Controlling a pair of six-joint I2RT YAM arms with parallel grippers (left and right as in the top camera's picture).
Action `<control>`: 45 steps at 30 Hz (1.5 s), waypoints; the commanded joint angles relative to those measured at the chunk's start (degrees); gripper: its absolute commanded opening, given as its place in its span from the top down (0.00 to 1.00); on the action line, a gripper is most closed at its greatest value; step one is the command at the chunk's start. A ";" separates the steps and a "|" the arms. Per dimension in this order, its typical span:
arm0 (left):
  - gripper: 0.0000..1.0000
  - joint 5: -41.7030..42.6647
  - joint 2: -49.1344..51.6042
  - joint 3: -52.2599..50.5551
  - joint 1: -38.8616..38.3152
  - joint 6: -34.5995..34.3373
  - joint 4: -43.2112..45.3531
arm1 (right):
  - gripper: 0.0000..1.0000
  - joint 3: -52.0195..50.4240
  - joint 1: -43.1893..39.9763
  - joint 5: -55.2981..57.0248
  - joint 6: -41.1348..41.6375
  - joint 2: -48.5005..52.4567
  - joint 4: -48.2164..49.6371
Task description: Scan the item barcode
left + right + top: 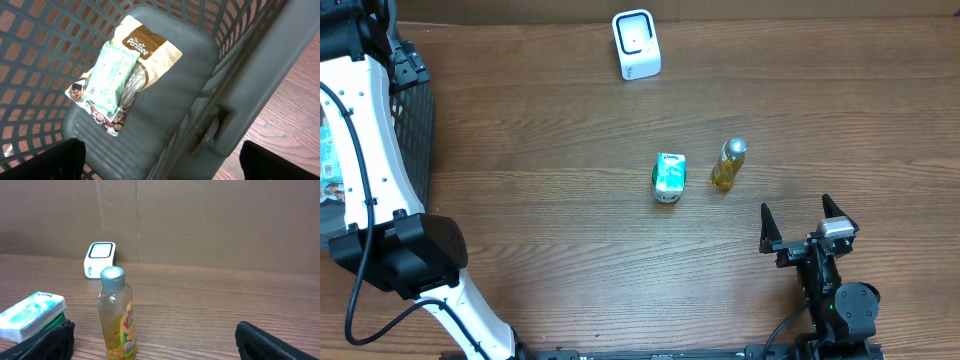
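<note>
Spreading across the whole overhead view is a brown wooden table, with a cardboard wall behind its far edge. Over the table's left side reaches the white left arm, above a dark plastic basket with mesh walls at the left edge. The left gripper hangs over the inside of that basket, its fingers spread wide and grasping nothing. On the basket floor lies a brown and white pouch, and a flat pale green packet lies across it at a slant.

At the near right of the table stands the right gripper, well above the wood, its fingers also spread wide with nothing between them. It faces the far wall.

A white scanner stands upright at the far middle of the table, well apart from both grippers. A clear bottle of yellow liquid with a silver cap stands upright ahead of the right gripper, near it but untouched. Just beside the bottle, on its left and apart from it, sits a small green and white pack. In the right wrist view something green shows under the pack; what it is cannot be told.
</note>
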 commanded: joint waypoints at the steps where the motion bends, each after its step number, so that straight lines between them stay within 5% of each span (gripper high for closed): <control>1: 0.00 0.15 -2.23 0.55 1.07 1.36 0.17 | 0.00 -0.61 -0.07 -0.09 -0.02 -0.07 0.15; 45: 0.00 3.50 -1.81 0.20 6.05 1.33 1.44 | 0.00 -0.61 -0.07 -0.09 -0.02 -0.07 0.15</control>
